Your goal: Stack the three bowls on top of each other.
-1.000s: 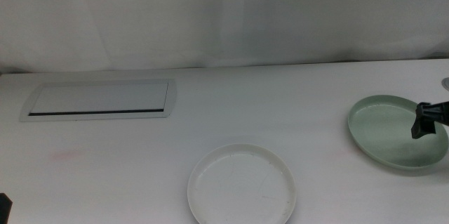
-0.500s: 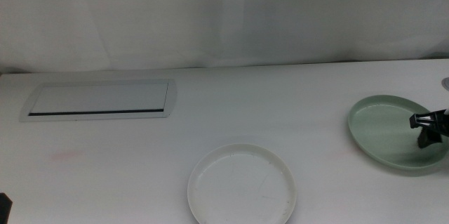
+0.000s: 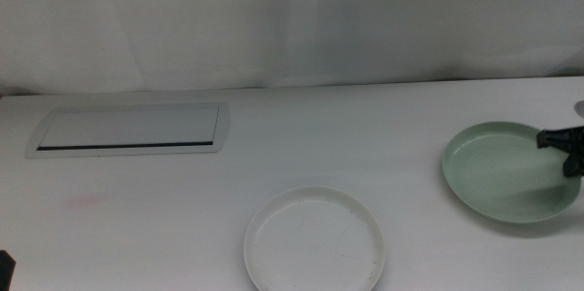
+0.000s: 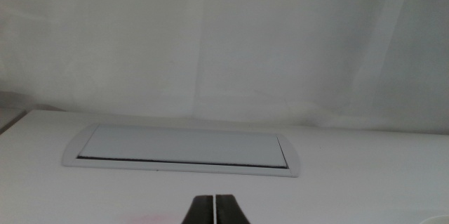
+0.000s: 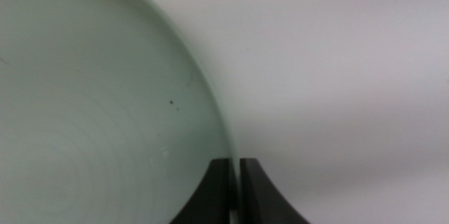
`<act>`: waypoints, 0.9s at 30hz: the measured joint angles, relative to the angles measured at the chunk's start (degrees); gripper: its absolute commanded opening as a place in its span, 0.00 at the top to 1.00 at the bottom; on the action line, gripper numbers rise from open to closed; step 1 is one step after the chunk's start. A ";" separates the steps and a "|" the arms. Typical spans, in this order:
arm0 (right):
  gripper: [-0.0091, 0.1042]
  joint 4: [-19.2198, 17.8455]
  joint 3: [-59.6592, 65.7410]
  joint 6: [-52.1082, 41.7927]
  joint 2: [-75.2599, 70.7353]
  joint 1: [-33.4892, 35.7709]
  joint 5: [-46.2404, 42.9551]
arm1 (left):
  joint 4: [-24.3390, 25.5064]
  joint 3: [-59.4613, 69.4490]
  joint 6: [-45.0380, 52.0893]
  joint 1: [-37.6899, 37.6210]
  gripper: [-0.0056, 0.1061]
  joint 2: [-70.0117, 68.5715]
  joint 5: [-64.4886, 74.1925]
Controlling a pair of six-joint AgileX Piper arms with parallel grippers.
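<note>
Table carries the white panel, the cream bowl near centre front and the mint bowl at far right. Right gripper is clamped on the mint bowl's right rim; the cream bowl lies to its left. Against the previous frame, the mint bowl sits shifted leftward. Left gripper waits with jaws together
</note>
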 measured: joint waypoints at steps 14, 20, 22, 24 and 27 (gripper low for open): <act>0.94 6.60 0.00 -3.67 -24.20 5.47 8.98 | 0.00 0.00 0.00 0.00 0.98 0.00 -0.10; 0.94 7.30 0.08 -0.85 -24.81 17.93 11.45 | 0.00 0.00 0.00 0.00 0.98 0.00 -0.10; 0.94 7.43 0.08 0.71 -23.69 21.89 10.57 | 0.00 0.00 0.00 0.00 0.98 0.00 -0.10; 0.94 7.43 0.08 2.15 -21.87 25.60 9.60 | 0.00 0.00 0.00 0.00 0.98 0.00 -0.10; 0.94 7.56 0.08 3.96 -18.20 29.74 8.34 | 0.00 0.00 0.00 0.00 0.98 0.00 -0.10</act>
